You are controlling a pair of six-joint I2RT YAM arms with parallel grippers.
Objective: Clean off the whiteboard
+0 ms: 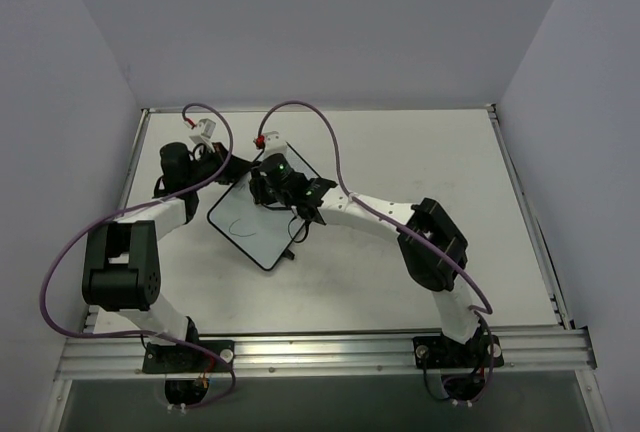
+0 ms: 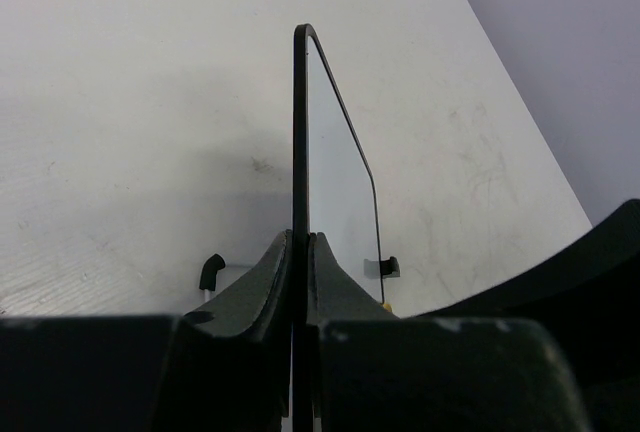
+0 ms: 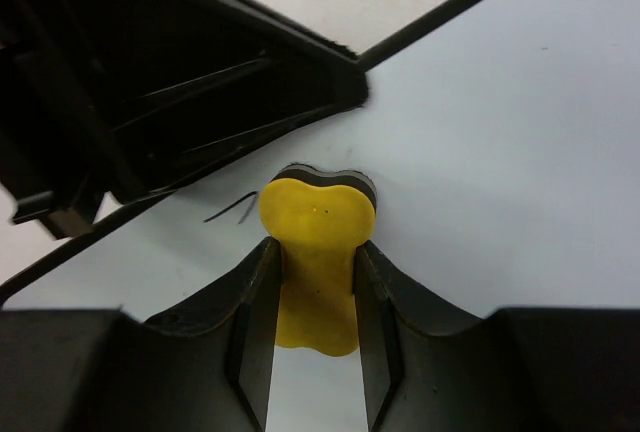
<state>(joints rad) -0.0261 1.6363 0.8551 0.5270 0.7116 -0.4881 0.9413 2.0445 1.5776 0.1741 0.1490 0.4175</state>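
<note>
Yellow eraser (image 3: pixel 317 242) in right tool (image 3: pixel 315 252), unseen overhead

White links and chunky black joints showed on the left arm (image 1: pixel 120 267) and the right arm (image 1: pixel 375 214) alike. Purple cables (image 1: pixel 300 104) looped off each, tipped with red plugs (image 1: pixel 262 139) (tiny ones). A green light (image 1: pixel 282 165) glowed; the right gripper (image 3: pixel 315 252) was matte black.

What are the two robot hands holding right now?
Left gripper: closed, clamping the edge of the whiteboard.
Right gripper: closed, holding the yellow eraser.
</note>
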